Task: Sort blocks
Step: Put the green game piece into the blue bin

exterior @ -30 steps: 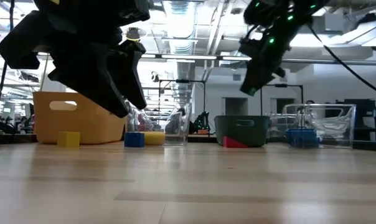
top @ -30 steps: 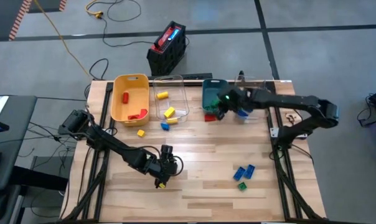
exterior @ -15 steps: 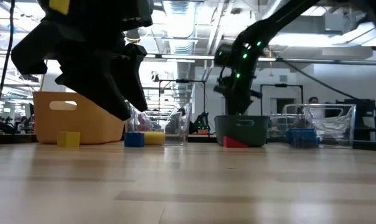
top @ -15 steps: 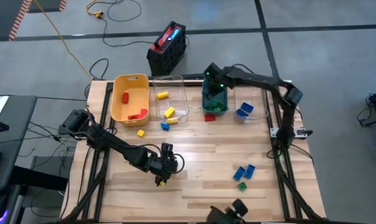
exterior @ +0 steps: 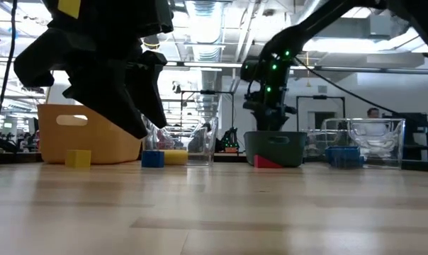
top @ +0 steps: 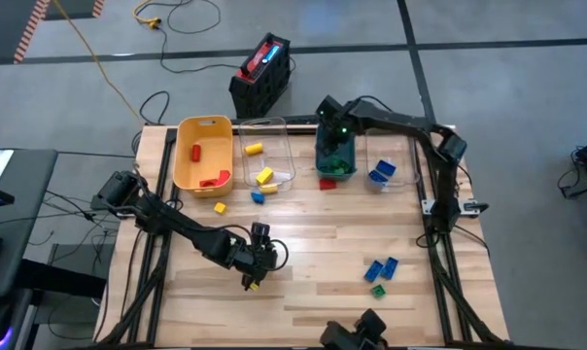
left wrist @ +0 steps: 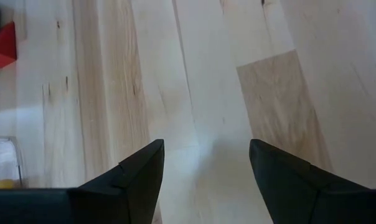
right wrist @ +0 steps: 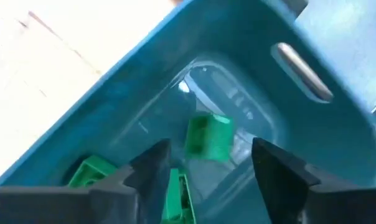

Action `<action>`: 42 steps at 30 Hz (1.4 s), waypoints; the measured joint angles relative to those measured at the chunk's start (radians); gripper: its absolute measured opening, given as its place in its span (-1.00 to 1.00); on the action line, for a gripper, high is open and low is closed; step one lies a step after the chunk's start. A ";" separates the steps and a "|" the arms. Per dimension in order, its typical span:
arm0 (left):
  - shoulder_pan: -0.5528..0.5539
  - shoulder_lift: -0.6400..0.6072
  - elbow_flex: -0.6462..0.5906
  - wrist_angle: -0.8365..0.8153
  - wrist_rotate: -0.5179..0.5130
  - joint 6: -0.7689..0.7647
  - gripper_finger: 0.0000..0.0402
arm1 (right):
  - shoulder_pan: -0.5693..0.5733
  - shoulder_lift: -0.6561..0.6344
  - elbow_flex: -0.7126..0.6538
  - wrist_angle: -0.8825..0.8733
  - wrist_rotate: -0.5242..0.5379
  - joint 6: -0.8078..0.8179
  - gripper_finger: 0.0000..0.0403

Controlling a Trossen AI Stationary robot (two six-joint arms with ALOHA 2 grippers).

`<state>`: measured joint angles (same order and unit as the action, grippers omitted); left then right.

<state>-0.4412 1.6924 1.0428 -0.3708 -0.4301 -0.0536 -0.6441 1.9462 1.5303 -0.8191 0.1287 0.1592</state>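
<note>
1. High view: the right gripper (top: pixel 334 136) hangs over the teal bin (top: pixel 334 167); the left gripper (top: pixel 256 267) sits low over the table (top: pixel 313 243).
2. Low view: blocks lie beside the bins.
3. Left wrist view: fingers (left wrist: pixel 132 177) spread, empty, above bare wood.
4. Right wrist view: fingers (right wrist: pixel 154 168) released, apart; a green block (right wrist: pixel 208 137) sits between them inside the bin.

The right gripper (right wrist: pixel 203 165) hung over the teal bin (top: pixel 334 148) with its fingers apart, its arm reaching across from the table's right edge. The left gripper (left wrist: pixel 206 163) hovered low, well apart from that bin, fingers spread.
</note>
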 joint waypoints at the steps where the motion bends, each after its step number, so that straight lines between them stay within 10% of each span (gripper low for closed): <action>1: 0.000 0.000 0.000 0.001 0.000 -0.001 0.15 | 0.000 -0.015 0.000 -0.002 0.000 -0.001 0.19; 7: -0.002 0.000 0.000 -0.014 0.000 -0.036 0.15 | 0.104 -0.171 -0.003 -0.139 0.004 -0.084 0.23; 13: -0.015 0.000 0.000 -0.020 0.002 -0.061 0.15 | 0.458 -0.362 -0.131 -0.230 0.021 -0.081 0.22; 26: -0.037 0.000 0.000 -0.027 0.003 -0.112 0.15 | 1.256 -0.410 -0.342 -0.219 0.087 0.597 0.22; 42: -0.037 0.000 0.011 -0.022 0.006 -0.109 0.15 | 1.464 -0.176 -0.339 -0.120 -0.045 0.783 0.22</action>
<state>-0.4786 1.6924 1.0536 -0.3931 -0.4240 -0.1625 0.8194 1.7706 1.1912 -0.9395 0.0842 0.9421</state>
